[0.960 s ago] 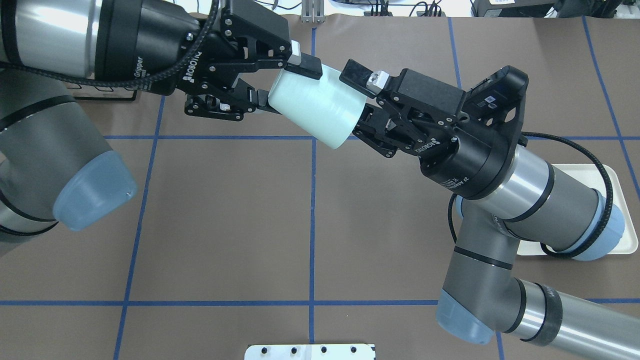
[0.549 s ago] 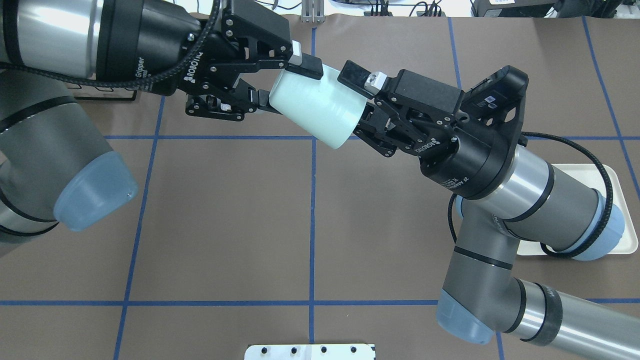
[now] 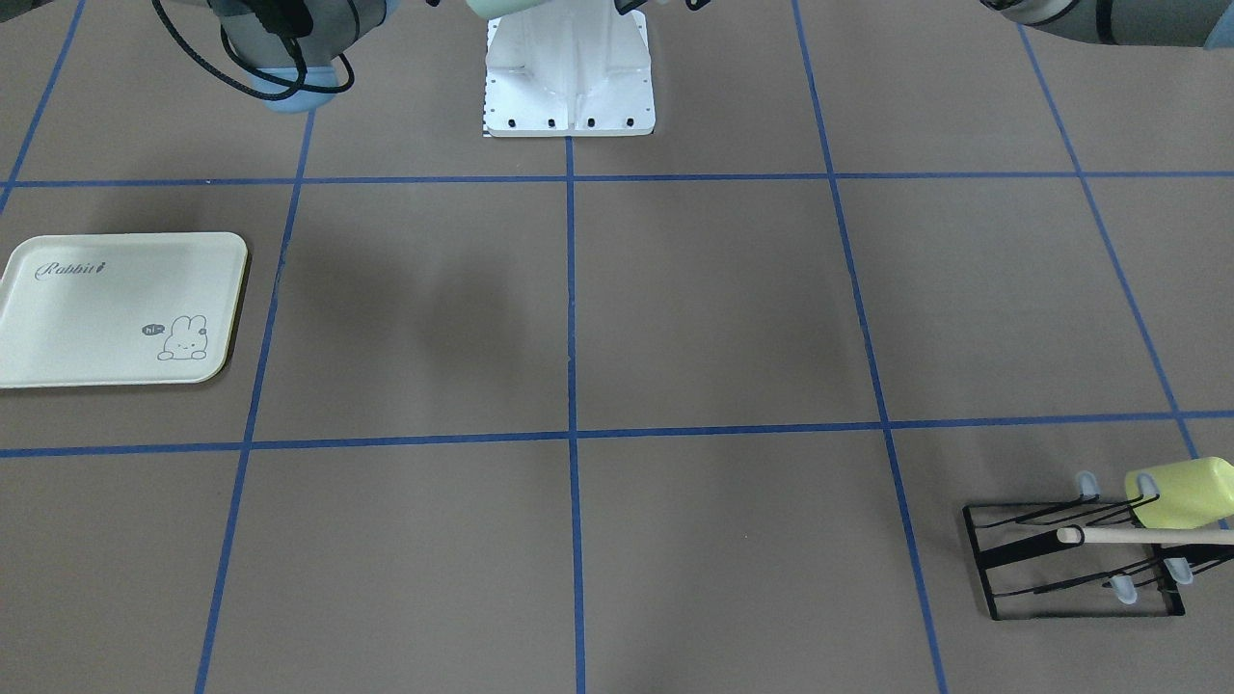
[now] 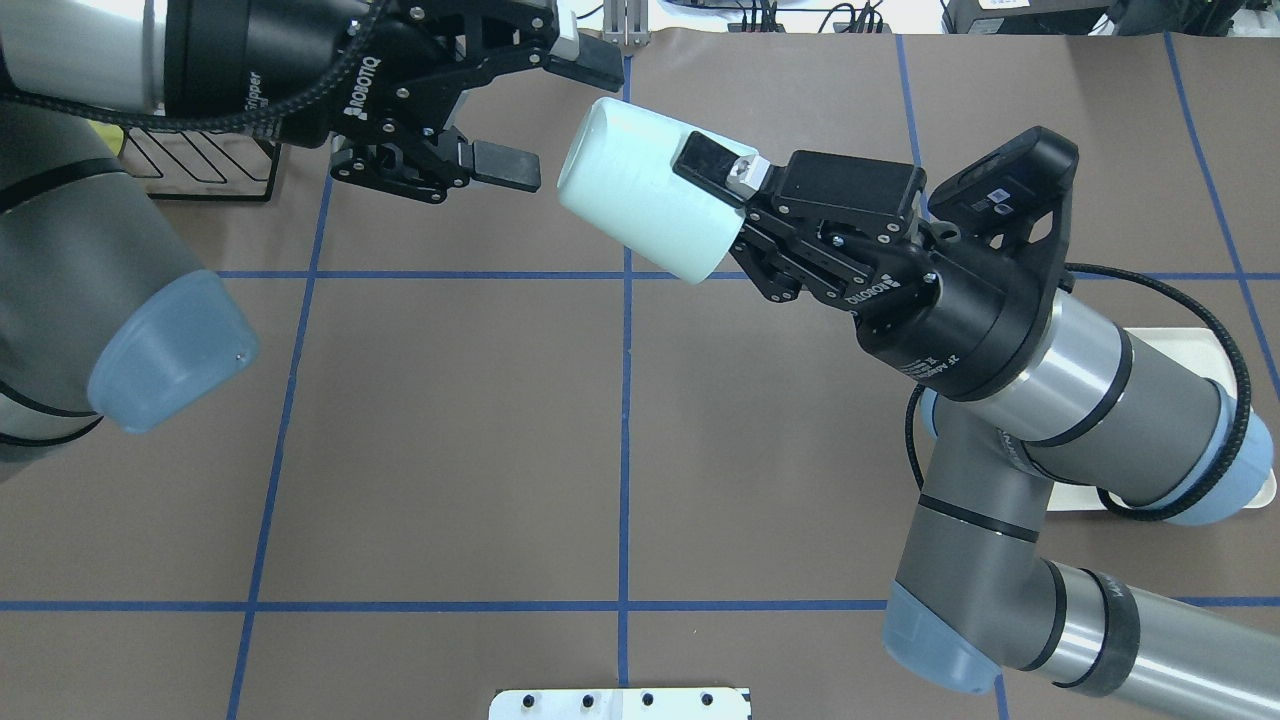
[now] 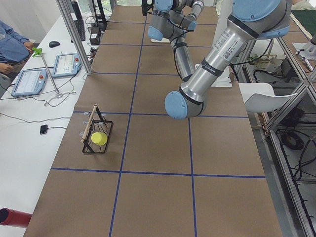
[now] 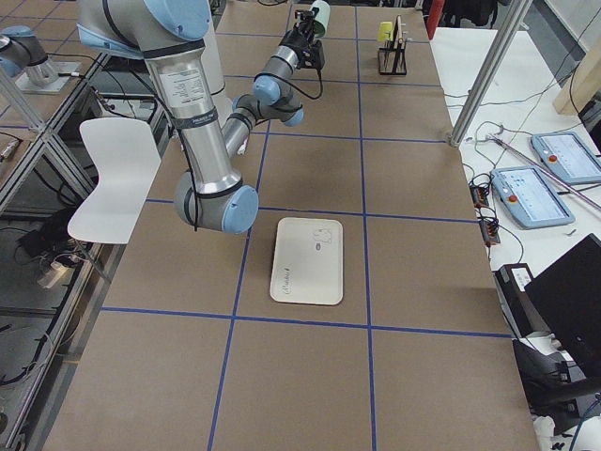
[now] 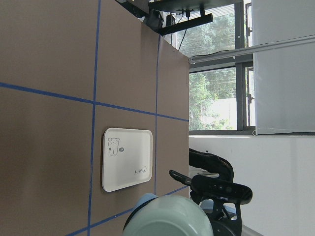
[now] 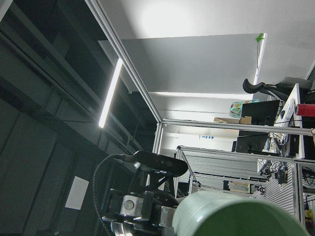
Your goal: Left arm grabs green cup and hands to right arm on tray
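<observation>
one green cup, in right hand (aloft)

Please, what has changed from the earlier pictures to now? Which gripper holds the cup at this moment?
The left gripper let go of the cup, opened and drew back toward its own side. The right gripper is shut on the cup and now holds it alone. The tray stayed in place.

"Rabbit" is found lettered on the tray, "hi" beside its bunny drawing. "ROBOTIQ" is marked on the left gripper and the right gripper.
</observation>
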Controlling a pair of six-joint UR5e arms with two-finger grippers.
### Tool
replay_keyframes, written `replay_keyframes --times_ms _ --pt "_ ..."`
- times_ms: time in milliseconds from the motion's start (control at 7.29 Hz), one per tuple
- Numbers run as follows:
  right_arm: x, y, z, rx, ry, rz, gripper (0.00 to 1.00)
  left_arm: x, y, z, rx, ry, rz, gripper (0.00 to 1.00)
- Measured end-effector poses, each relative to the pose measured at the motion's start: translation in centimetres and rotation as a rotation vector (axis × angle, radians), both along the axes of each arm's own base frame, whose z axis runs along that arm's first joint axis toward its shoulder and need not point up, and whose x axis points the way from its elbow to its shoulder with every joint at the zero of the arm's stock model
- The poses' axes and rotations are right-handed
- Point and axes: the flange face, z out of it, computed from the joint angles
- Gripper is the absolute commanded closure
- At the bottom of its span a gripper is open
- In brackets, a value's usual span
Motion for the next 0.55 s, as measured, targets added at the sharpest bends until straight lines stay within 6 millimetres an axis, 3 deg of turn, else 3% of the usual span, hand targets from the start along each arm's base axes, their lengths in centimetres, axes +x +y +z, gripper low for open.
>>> replay_keyframes --times_ms 274,549 --pt "-0.1 -0.6 0.9 -0.027 0.057 0.009 1.00 0.0 -0.2 0.2 0.000 -0.005 -0.005 0.00" --pt "-0.4 -3.6 1.5 -0.125 0.235 0.058 1.00 0.4 -0.8 1.5 0.013 -0.030 -0.015 0.00"
